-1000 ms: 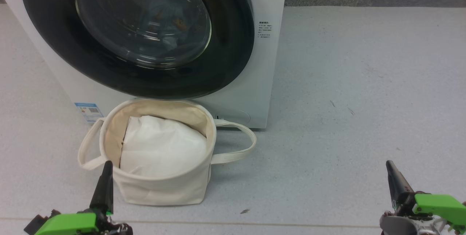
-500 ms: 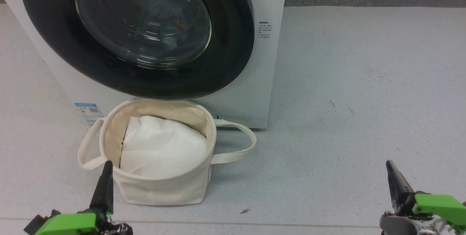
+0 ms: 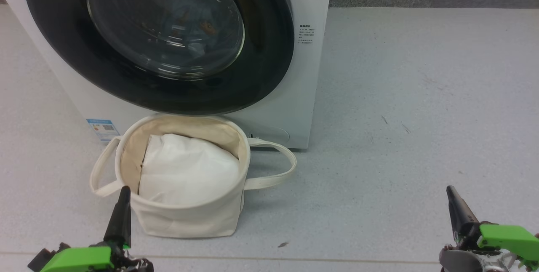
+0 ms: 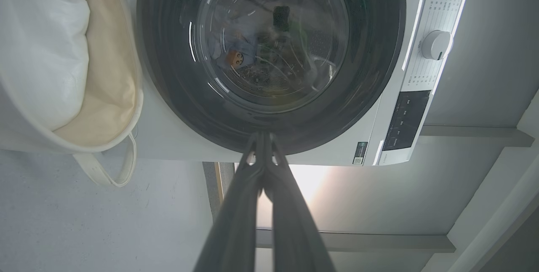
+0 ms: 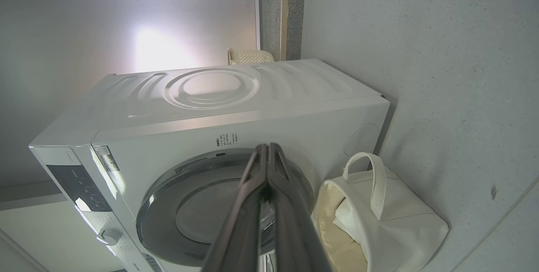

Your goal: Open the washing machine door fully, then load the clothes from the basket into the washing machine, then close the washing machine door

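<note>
Clothes (image 3: 205, 28) sit behind the shut washing machine door (image 3: 269, 53); basket (image 3: 185, 221) just before it holds padding (image 3: 185, 171); left end effector (image 3: 124, 190) and right end effector (image 3: 449, 189), closed and empty, rest clear of it: seemingly finished.

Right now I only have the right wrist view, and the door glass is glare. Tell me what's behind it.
Observer: Through the door, the left wrist view shows blue clothes with an orange print inside the washer.
Operator: Report the left gripper.
Observer: The left gripper is shut, empty, pointing at the door's black rim.
Operator: Check the basket.
Observer: Looking down into the basket, the head view shows white padding, no blue cloth.
</note>
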Motion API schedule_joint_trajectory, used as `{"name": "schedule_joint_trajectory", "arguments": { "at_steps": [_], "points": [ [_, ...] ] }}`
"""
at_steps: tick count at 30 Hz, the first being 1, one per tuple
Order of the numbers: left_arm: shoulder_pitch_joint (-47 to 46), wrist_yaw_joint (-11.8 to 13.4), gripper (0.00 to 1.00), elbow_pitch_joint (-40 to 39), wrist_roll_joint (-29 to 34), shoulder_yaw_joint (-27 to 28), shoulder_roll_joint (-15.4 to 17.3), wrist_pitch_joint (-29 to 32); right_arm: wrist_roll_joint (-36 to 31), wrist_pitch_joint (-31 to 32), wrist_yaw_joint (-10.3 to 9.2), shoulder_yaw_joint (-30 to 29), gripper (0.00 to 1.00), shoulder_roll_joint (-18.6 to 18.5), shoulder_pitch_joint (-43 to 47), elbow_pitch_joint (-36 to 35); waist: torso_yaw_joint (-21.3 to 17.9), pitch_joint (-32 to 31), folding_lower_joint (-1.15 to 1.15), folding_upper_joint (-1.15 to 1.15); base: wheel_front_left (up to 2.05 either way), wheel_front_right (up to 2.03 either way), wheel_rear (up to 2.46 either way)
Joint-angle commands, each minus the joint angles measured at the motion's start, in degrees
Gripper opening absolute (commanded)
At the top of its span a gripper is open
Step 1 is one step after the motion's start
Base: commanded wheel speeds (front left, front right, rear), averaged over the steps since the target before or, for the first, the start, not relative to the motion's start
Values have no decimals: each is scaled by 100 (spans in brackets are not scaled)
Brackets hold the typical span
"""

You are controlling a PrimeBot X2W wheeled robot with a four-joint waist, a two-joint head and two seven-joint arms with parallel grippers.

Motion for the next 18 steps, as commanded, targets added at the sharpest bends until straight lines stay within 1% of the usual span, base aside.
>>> {"name": "schedule_joint_trajectory", "arguments": {
  "at_steps": [1, 18],
  "points": [
    [-148, -39, 0, -236, -22, 194, 28, 46, 32, 44, 0, 119, 0, -25, -284, -211, 0, 0, 0, 0, 0, 0, 0],
    [-148, -39, 0, -236, -22, 194, 28, 46, 32, 44, 0, 119, 0, -25, -284, -211, 0, 0, 0, 0, 0, 0, 0]
  ]
}}
